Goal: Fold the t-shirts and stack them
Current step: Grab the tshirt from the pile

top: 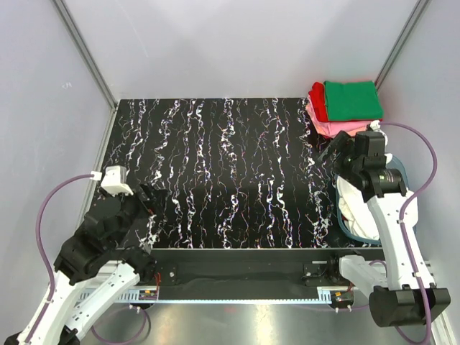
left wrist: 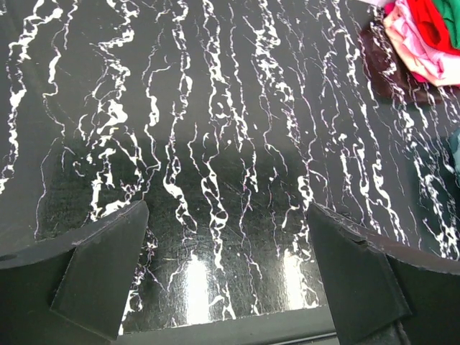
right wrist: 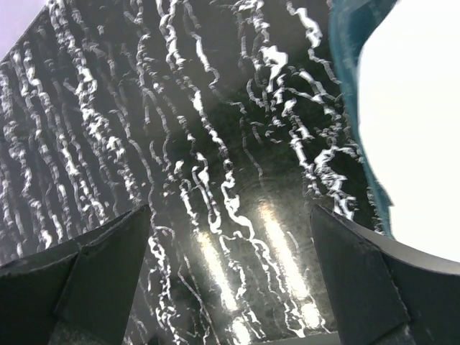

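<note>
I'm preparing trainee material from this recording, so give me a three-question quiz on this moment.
1. True or false: the left gripper is holding a t-shirt.
2. Which colour lies on top of the folded stack at the table's far right corner? A red, B green, C pink.
3. Fill in: the white cloth lies inside the blue-grey ___.
Key: 1 false, its jaws stand open and empty; 2 B; 3 tub.
</note>
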Action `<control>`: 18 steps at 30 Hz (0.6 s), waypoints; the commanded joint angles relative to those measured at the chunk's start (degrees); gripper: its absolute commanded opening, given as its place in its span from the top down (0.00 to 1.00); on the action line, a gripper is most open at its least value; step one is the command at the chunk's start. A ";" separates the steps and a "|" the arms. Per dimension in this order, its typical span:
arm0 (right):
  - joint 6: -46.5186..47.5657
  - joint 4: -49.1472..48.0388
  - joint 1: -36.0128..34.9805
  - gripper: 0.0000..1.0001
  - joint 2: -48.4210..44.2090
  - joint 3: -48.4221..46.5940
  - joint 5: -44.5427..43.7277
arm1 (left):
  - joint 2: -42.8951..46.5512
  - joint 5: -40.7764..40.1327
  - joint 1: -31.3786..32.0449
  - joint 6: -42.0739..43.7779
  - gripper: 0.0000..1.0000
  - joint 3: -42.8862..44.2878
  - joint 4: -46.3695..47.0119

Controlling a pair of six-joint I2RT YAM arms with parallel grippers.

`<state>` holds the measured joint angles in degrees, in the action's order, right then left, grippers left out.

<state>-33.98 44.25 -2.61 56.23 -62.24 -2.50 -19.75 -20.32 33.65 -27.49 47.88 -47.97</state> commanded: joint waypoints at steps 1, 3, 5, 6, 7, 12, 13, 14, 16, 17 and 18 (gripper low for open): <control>2.24 2.84 0.06 0.00 3.60 -4.90 -6.19 | -2.30 -3.84 0.19 -3.26 0.01 0.90 0.60; 2.68 4.78 0.33 0.00 6.77 -7.97 -10.82 | -3.97 -6.39 0.19 -5.64 0.01 1.78 -2.03; 3.48 6.99 1.46 0.00 11.42 -10.09 -13.57 | -5.99 -4.74 0.19 -4.08 0.01 2.22 -2.57; 3.74 7.34 2.25 0.00 12.67 -11.75 -15.15 | -6.53 -4.47 0.19 -4.15 0.01 2.31 -3.09; 4.00 7.43 3.65 0.00 13.72 -12.38 -15.60 | -7.05 -4.38 0.19 -4.16 0.01 2.57 -3.27; 6.37 5.85 10.68 0.00 20.31 -14.92 -14.90 | -5.48 -2.90 0.19 -3.02 0.01 1.69 -1.79; 6.90 6.28 11.31 0.00 21.63 -15.45 -15.16 | -4.43 -2.45 0.19 -2.58 0.01 1.52 -1.61; 7.17 6.64 11.75 0.00 24.08 -15.98 -15.34 | -3.90 -2.27 0.19 -2.40 0.01 1.08 -1.17; 7.87 6.64 12.98 0.00 27.16 -16.86 -15.60 | -2.85 -2.01 0.19 -2.31 0.01 0.99 -0.90; 7.96 6.64 13.33 0.00 27.88 -17.04 -15.78 | -2.58 -2.10 0.19 -2.40 0.01 0.99 -0.90; 8.13 6.55 13.60 0.01 28.49 -16.78 -16.13 | -2.49 -2.27 0.19 -2.48 0.01 0.90 -0.82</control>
<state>-27.81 50.26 10.22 82.94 -76.95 -16.01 -23.14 -22.79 33.69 -30.48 48.18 -51.35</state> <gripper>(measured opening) 0.993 0.987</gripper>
